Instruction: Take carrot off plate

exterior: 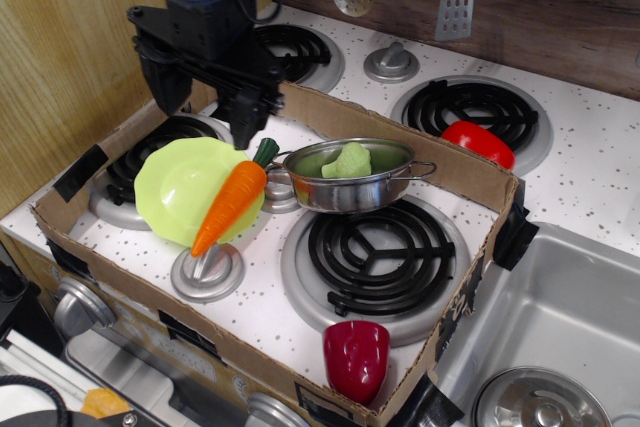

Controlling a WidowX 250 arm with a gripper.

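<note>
One carrot (pixel 233 196) lies across the plate's (pixel 170 187) right rim, centre-left of frame. We judge it light, stiff, matte; grasp mid-body. Gripper (pixel 207 105) hovers above, fingers spread wide, empty.

Bright, even light falls from overhead, and the view is sharp edge to edge. White glints sit on the steel pan (pixel 350 179) and the red cup (pixel 356 357). Soft short shadows lie under the pan and the plate (pixel 180 187).
</note>
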